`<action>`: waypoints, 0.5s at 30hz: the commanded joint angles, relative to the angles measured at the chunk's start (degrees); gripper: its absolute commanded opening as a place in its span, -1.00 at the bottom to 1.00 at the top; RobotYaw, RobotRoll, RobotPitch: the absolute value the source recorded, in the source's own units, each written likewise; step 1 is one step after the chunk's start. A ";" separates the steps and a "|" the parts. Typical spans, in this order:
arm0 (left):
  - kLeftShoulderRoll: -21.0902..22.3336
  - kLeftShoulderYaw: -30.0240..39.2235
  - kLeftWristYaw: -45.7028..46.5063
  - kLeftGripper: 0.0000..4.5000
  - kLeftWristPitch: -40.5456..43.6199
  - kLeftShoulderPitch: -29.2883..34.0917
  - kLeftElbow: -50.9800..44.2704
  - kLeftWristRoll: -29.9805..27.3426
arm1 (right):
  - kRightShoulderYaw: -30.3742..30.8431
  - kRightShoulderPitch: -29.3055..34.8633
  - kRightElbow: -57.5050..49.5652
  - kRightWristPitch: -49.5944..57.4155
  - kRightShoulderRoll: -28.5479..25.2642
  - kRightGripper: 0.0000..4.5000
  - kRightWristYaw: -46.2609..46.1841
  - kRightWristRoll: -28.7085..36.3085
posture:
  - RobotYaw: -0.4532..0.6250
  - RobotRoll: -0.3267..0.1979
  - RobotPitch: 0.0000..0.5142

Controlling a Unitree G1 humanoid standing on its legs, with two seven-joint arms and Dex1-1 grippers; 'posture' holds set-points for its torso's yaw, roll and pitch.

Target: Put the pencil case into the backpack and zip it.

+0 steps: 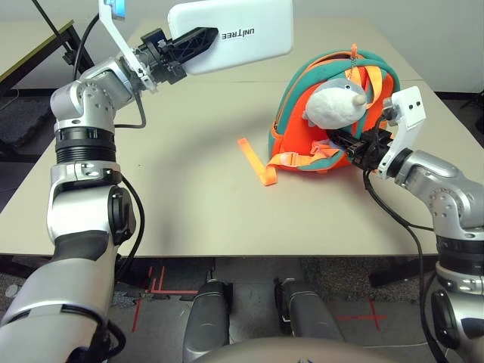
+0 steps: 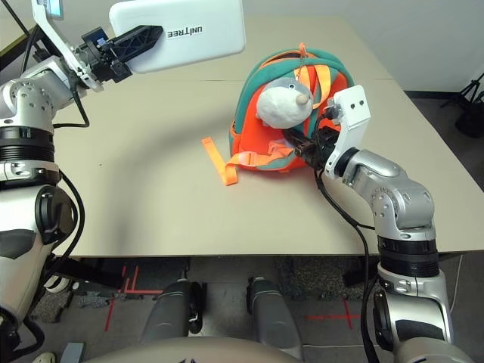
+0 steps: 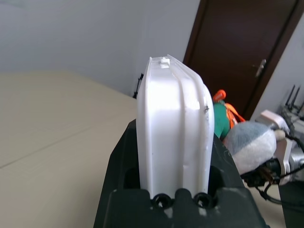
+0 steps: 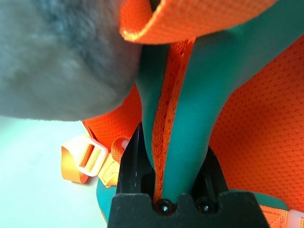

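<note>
Left eye view: the pencil case [image 1: 238,34] is held up in the air by the left gripper [image 1: 198,39], well above the table [image 1: 189,197]. The black fingers are clamped on one short end of the case, so most of the case sticks out past the fingertips. Its long side runs out from the claw toward the backpack [image 1: 302,136], lying about level. Its far end comes near the top of the backpack but is still higher than it and to one side. The dark letters are seen upside down near the fingers.

The right gripper [image 4: 173,185] is closed on a teal edge of the backpack, with orange cloth pinched in between. The plush animal [image 1: 339,102] hangs just beside this claw. The backpack rests on the table and is pulled a little by the claw.

What could go wrong:
- The case could slip or tip, because only one end is held and the rest hangs free.
- The case could bump the plush animal or the orange straps [image 1: 257,166], since these lie across the front of the bag.
- The opening cannot be seen well. If it is not held wide, the case might get stuck on the teal rim.
- The bag could be dragged or knocked over if it is pushed hard.
</note>
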 commanded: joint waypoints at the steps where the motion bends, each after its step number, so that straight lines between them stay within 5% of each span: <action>1: -0.85 -1.03 -2.41 -0.45 -1.97 -1.72 1.24 1.61 | 1.35 0.49 1.12 0.85 0.04 -0.81 -0.50 -1.25 | -0.48 0.25 -0.70; 15: -1.08 -0.43 -7.45 -0.45 0.03 -3.98 4.57 2.18 | 1.88 0.01 1.49 0.72 0.01 -0.81 -0.70 -1.88 | -0.49 0.25 -0.68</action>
